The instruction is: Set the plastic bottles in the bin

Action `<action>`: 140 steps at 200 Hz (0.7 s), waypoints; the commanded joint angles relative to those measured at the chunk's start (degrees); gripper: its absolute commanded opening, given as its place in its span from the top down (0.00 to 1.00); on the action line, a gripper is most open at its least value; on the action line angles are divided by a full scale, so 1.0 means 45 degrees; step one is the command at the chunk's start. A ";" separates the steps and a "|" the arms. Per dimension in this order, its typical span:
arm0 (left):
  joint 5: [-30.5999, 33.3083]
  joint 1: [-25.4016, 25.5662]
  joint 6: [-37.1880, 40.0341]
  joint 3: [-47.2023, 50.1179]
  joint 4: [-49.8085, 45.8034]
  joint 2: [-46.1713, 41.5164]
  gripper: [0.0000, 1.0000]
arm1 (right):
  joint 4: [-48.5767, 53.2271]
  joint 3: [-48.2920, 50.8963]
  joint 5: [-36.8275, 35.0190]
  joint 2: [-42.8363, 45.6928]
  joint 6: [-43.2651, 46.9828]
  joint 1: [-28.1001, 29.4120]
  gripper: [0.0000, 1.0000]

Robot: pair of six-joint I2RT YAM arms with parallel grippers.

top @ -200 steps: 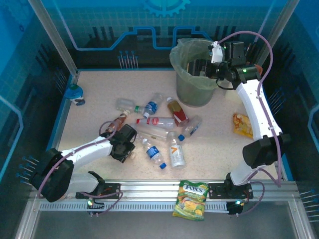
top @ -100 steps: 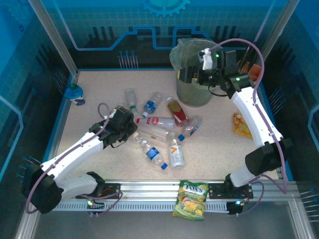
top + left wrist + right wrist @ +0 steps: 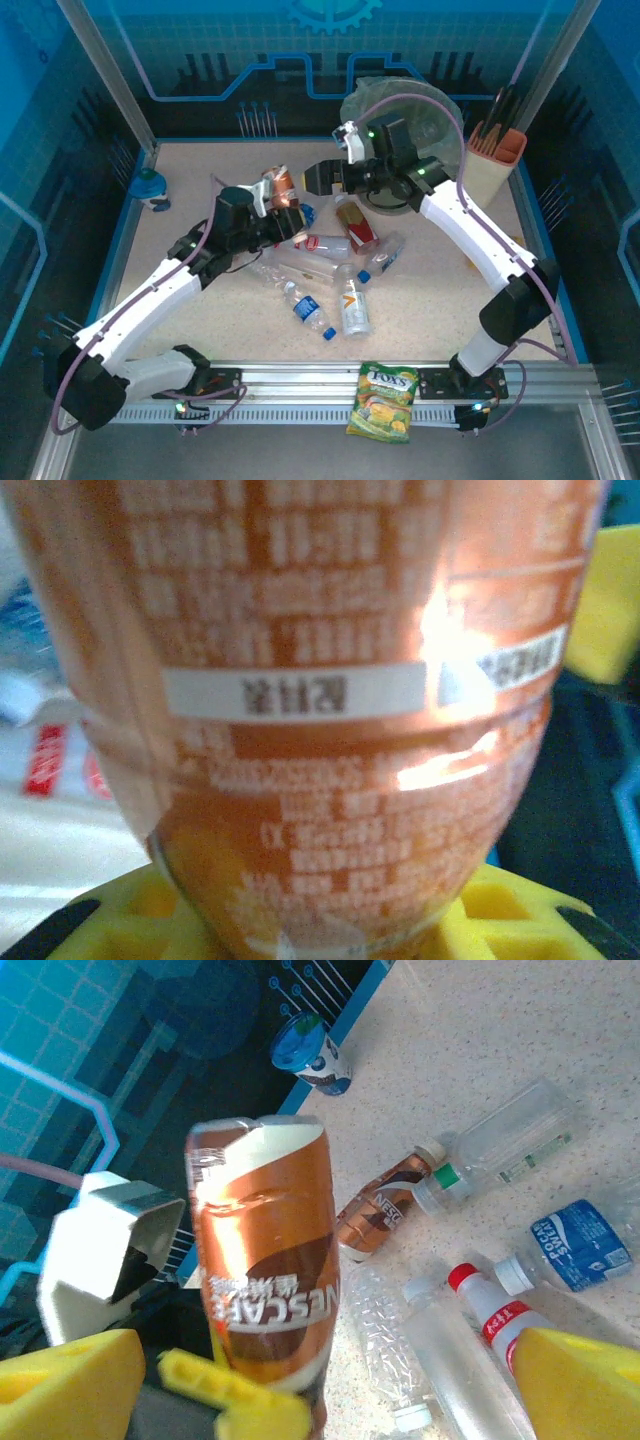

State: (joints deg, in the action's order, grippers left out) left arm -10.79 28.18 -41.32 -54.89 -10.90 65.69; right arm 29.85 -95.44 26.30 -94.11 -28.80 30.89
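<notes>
- A brown bottle [image 3: 284, 186] is held clamped in the left gripper [image 3: 274, 210], raised clear of the table [image 3: 200, 170] over the far-left side of the bottle heap.
- In the left wrist view the orange-brown label is seen close up, and the yellow pads [image 3: 500, 915] are pressed against the bottle's lower end on both sides.
- The right gripper [image 3: 318, 178] is spread wide and turned towards the held bottle, just beside it; whether the bottle is touched cannot be told.
- In the right wrist view the bottle is framed between the right gripper's two yellow fingers [image 3: 60, 1385], apart from both.
- The bin [image 3: 445, 115], lined with a pale green bag, is placed at the far edge of the table. It is partly hidden behind the right arm and lies well apart from the held bottle.
- Other bottles are left lying in the middle of the table: a red-labelled bottle [image 3: 322, 243], a blue-labelled bottle [image 3: 305, 215], a red and yellow bottle [image 3: 356, 222], a white bottle [image 3: 353, 305] and a second blue-labelled one [image 3: 310, 310] nearest the arms.
- A second brown bottle [image 3: 380, 1210] is seen lying on the table in the right wrist view, beside a clear bottle [image 3: 500, 1150] with a green neck ring.
- A utensil holder [image 3: 493, 160] is stood to the right of the bin, a candy bag [image 3: 383, 400] is laid on the rail at the near edge, and a blue can [image 3: 150, 188] is set at the table's left edge.
</notes>
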 commanded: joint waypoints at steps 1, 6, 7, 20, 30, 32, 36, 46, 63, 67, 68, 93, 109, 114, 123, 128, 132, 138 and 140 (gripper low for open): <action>-0.2616 -0.0116 0.0875 0.0011 0.2596 0.0484 0.84 | -0.1138 0.0311 0.0461 -0.0145 -0.0753 -0.0001 0.05; -0.2820 -0.0116 0.0837 -0.0004 0.2718 0.0594 0.84 | -0.1259 0.0390 0.0494 -0.0128 -0.0796 0.0009 0.05; -0.2848 -0.0113 0.0830 0.0004 0.2745 0.0625 0.85 | -0.1290 0.0399 0.0498 -0.0116 -0.0802 0.0009 0.05; -0.3268 -0.0112 0.0618 0.0109 0.3366 0.0857 0.86 | -0.1429 0.0506 0.0529 -0.0122 -0.0861 -0.0019 0.05; -0.3534 -0.0114 0.0357 0.0251 0.3950 0.0991 0.87 | -0.1556 0.0600 0.0735 -0.0142 -0.0957 -0.0085 0.05; -0.3578 -0.0126 0.0316 0.0276 0.4068 0.1018 0.88 | -0.1608 0.0656 0.0790 -0.0142 -0.1001 -0.0102 0.05; -0.3671 -0.0124 0.0237 0.0329 0.4293 0.1087 0.88 | -0.1741 0.0711 0.0910 -0.0142 -0.1110 -0.0134 0.05; -0.4036 -0.0112 0.0080 0.0380 0.4717 0.1289 0.89 | -0.2113 0.0912 0.1209 -0.0162 -0.1407 -0.0232 0.06; -0.4377 -0.0121 -0.0271 0.0474 0.5359 0.1627 0.89 | -0.2861 0.1217 0.1698 -0.0200 -0.1965 -0.0432 0.07; -0.4417 -0.0113 -0.0324 0.0512 0.5528 0.1702 0.89 | -0.3003 0.1287 0.1806 -0.0229 -0.2067 -0.0473 0.08; -0.4438 -0.0112 -0.0346 0.0525 0.5567 0.1706 0.90 | -0.3054 0.1297 0.1828 -0.0235 -0.2092 -0.0473 0.09; -0.4595 -0.0111 -0.0583 0.0567 0.5959 0.1992 0.90 | -0.3224 0.1467 0.1853 -0.0198 -0.2263 -0.0682 0.22; -0.4634 -0.0111 -0.0600 0.0567 0.5991 0.2072 0.90 | -0.3275 0.1591 0.1780 -0.0105 -0.2272 -0.0786 0.33; -0.4625 -0.0112 -0.0588 0.0562 0.5993 0.2081 0.90 | -0.3273 0.1607 0.1733 -0.0068 -0.2252 -0.0809 0.35; -0.4618 -0.0111 -0.0545 0.0541 0.5940 0.2096 0.89 | -0.3258 0.1654 0.1701 -0.0012 -0.2234 -0.0861 0.38; -0.4572 -0.0111 -0.0534 0.0539 0.5892 0.2101 0.86 | -0.3268 0.1676 0.1675 0.0012 -0.2219 -0.0884 0.40; -0.4542 -0.0111 -0.0525 0.0538 0.5862 0.2101 0.83 | -0.3273 0.1676 0.1630 0.0031 -0.2205 -0.0903 0.41; -0.4536 -0.0111 -0.0522 0.0538 0.5865 0.2101 0.78 | -0.3245 0.1695 0.1599 0.0048 -0.2180 -0.0931 0.43; -0.4512 -0.0111 -0.0524 0.0538 0.5890 0.2101 0.76 | -0.3246 0.1696 0.1606 0.0052 -0.2176 -0.0953 0.44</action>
State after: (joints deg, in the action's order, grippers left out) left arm -29.45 27.97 -43.77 -53.08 12.36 75.18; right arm 17.02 -88.75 33.87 -94.70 -38.13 28.14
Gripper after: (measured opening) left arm 0.379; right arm 0.595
